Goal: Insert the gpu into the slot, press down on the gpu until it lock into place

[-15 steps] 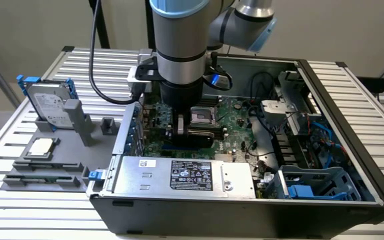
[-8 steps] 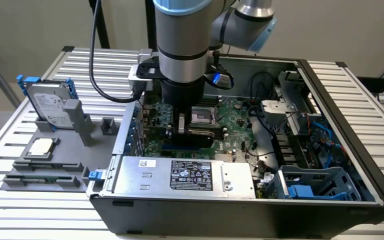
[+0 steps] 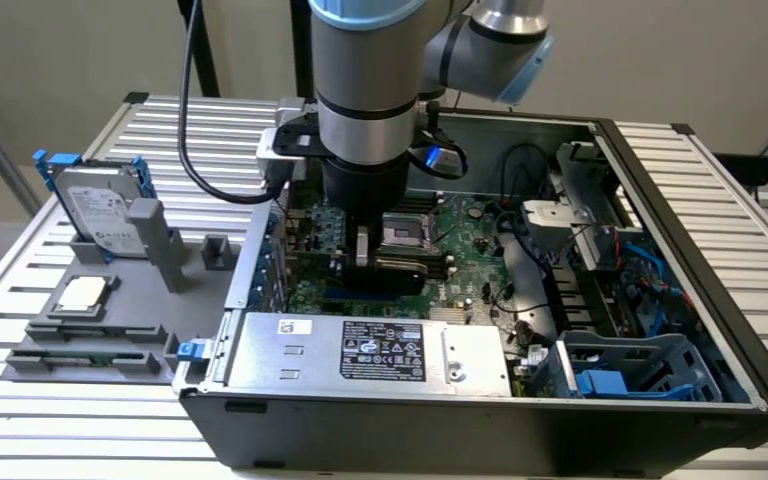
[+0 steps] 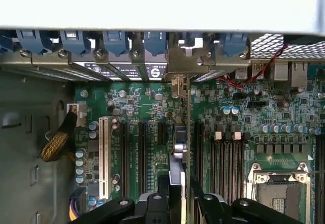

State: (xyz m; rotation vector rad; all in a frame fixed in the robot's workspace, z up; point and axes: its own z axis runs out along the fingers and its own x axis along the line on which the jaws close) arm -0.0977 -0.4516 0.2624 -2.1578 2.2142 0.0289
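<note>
Black and thin, the gpu (image 4: 179,150) stands on edge above the green motherboard (image 4: 142,107) inside the open steel computer case (image 3: 651,190), which lies on the slatted aluminium desk (image 3: 37,400). Its long axis runs level from the gripper (image 4: 180,203) to the case's perforated rear wall (image 4: 274,43), where its metal bracket (image 4: 180,64) sits among blue latches (image 4: 117,41). The grey arm (image 3: 371,90) drops straight down, wrist vertical, its black fingers (image 4: 205,203) pinching the card from both flat sides.
</note>
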